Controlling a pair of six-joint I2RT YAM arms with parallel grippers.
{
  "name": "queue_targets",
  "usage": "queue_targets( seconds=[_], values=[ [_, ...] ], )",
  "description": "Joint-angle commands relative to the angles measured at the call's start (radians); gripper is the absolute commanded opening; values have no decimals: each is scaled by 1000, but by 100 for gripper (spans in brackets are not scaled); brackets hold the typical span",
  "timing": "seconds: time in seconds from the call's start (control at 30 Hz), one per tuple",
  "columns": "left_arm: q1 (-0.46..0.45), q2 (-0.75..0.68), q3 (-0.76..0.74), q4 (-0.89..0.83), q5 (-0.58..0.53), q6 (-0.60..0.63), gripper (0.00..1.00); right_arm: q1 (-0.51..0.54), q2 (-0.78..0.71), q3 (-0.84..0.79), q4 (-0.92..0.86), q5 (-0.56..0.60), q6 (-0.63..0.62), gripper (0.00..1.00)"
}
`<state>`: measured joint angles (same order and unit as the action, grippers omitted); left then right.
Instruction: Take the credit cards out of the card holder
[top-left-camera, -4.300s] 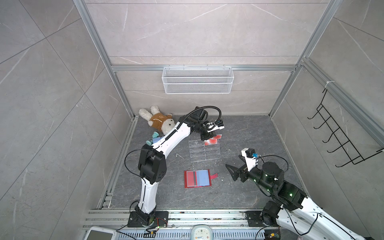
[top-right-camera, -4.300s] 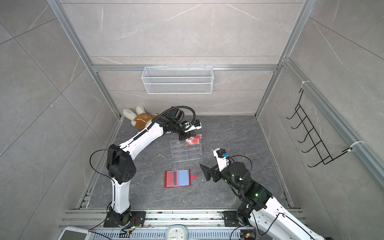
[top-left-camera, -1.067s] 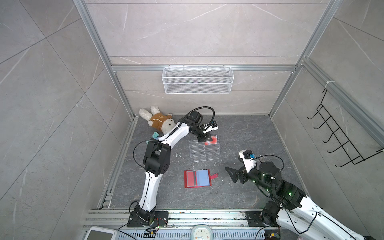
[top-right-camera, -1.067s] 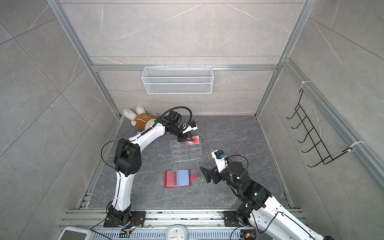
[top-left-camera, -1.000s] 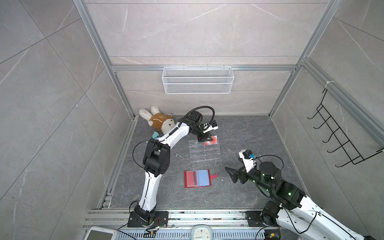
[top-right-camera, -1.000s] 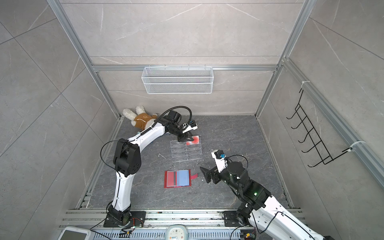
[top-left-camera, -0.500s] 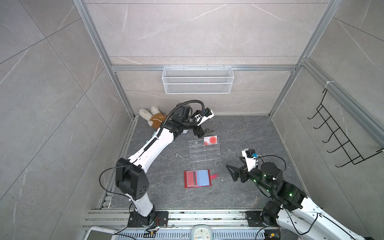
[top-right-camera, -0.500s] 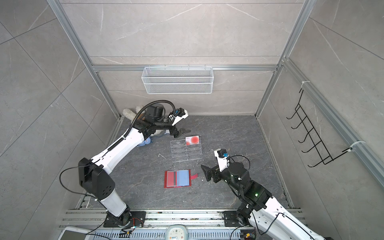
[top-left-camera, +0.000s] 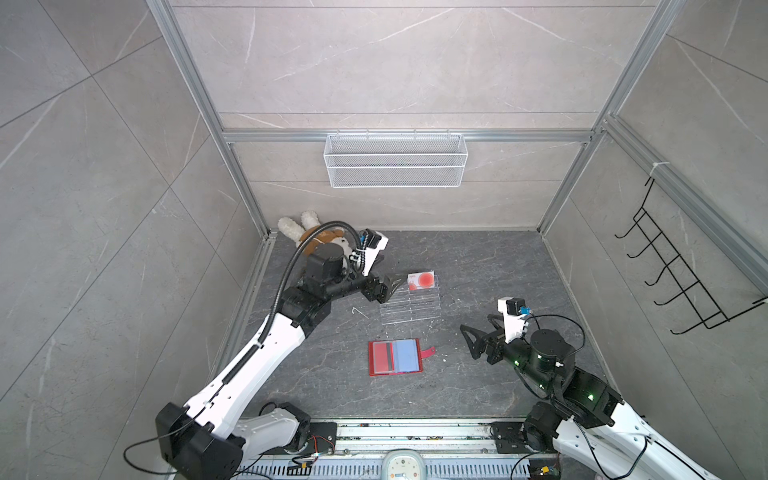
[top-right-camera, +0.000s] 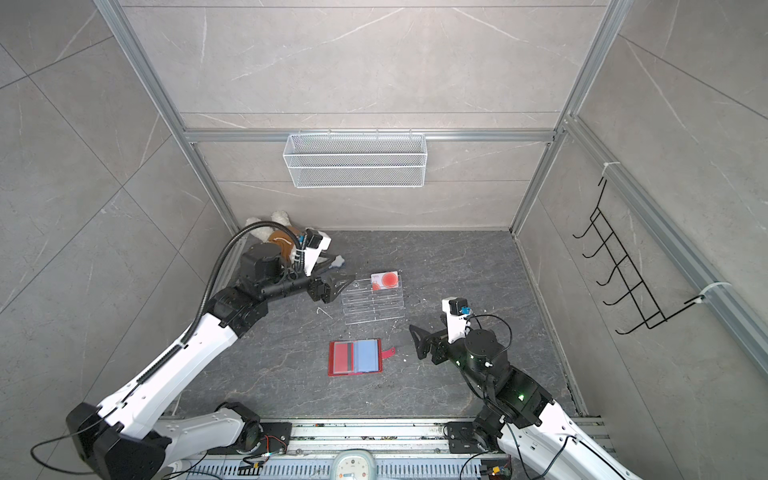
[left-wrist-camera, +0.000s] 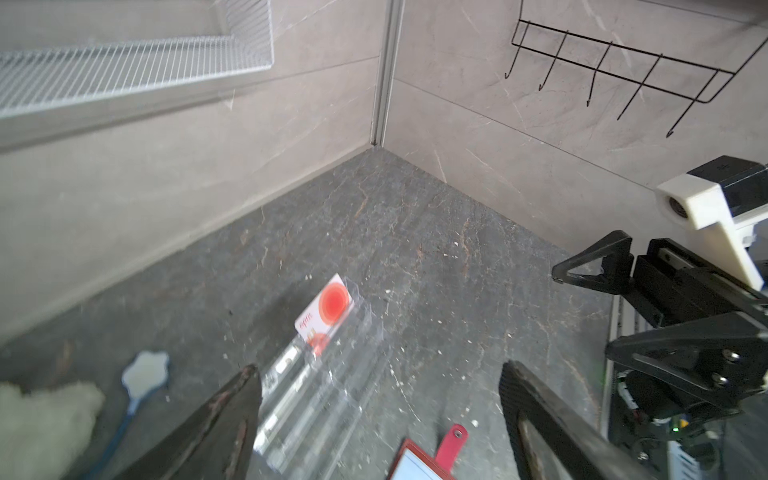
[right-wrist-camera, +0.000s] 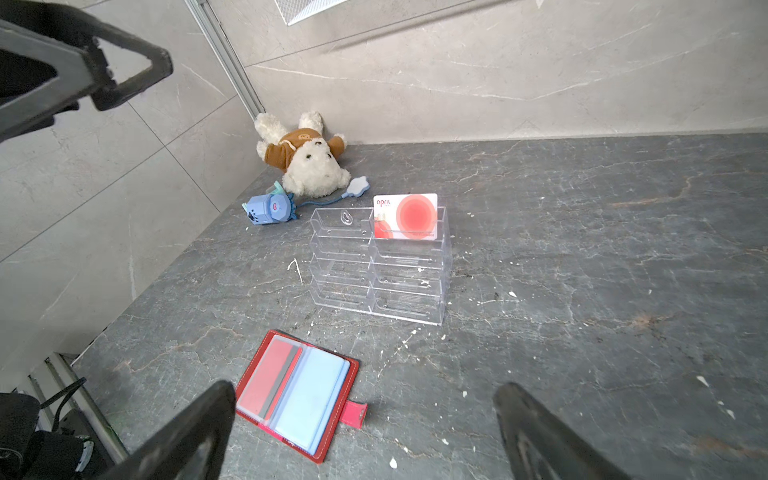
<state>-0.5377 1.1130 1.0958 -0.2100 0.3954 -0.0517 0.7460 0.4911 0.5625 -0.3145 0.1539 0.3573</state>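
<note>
Just before the right gripper (right-wrist-camera: 363, 386), the red leather-like booklet card holder (right-wrist-camera: 297, 395) looks matt, its pale blue plastic sleeves (right-wrist-camera: 318, 388) smooth. Farther from it, the clear tiered acrylic stand (right-wrist-camera: 378, 270) is glossy; the white red-circled plastic card (right-wrist-camera: 405, 216) in it, smooth.

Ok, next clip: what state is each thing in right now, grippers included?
credit card: upright in the back row of the clear stand.
clear stand: upright, holding that one card.
card holder: open, lying flat, strap unsnapped.
plush toy: lying down.
left gripper: open, empty, near the clear stand.
right gripper: open, empty, apart from the card holder.
</note>
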Motion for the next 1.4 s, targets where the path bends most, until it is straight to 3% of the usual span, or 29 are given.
queue_targets(
  seconds=[0.0,0.27,0.43,0.57,0.8,0.9,1.1,1.37],
  values=[
    [-1,-118,-114,-1,-76,-206,91,2,-33,-23,-10,17,33,100],
    [1,-355,-371,-64,-210,-449,94,1,-96,-43,-30,52,111,100],
    [1,-434,-467,-87,-221,-546,95,2,-94,-30,-68,36,133,100],
    [2,-449,-508,-140,-275,-624,96,1,-73,-22,-82,33,180,100],
    [3,-415,-570,-153,-241,-748,95,1,76,-20,-40,-46,253,100],
    [10,-365,-609,-90,-181,-797,93,1,188,-39,55,-137,272,99],
    [21,-264,-667,49,-77,-866,85,17,473,-39,288,-331,345,76],
    [28,-229,-778,190,-23,-941,74,127,733,28,439,-323,382,48]
  ],
)
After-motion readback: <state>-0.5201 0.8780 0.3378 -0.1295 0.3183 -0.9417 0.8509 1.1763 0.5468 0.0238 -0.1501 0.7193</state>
